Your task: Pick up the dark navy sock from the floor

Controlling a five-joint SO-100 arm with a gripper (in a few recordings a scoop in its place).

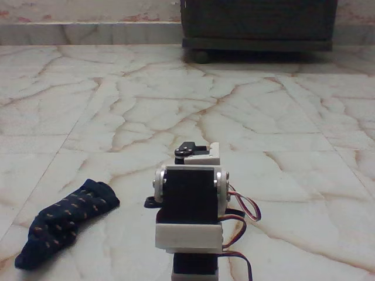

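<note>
So the dark navy sock [65, 221] is lying flat on the floor [176, 105], down in the lower left of the fixed view, stretched out on a diagonal with one end pointing toward the arm and the other end almost at the bottom left corner. It's got little orange flecks all over, so it stands out really well against the pale veined tiles, which is probably why it was dropped there, out in the open with nothing touching it. The arm [190, 205] sits in the middle bottom of the frame, folded up and seen from behind, white brackets with black motor blocks and a loop of red and black wires [243, 213] hanging off its right side. It's aimed straight ahead, away from the camera, not at the sock, so my read is that the pickup hasn't really started yet. The sock is near the arm's base but clearly apart from it, off to the left. As for the jaws, honestly can't tell how wide they are, since the arm's own body blocks the front end from this angle, but they're not holding anything, since the sock is still on the floor. I'd guess the next thing needed is a swing to the left and a reach down low, since the sock is soft and flat and needs a pinch on a bunched bit. A dark cabinet [258, 23] stands at the back against the wall, well out of the way.
</note>
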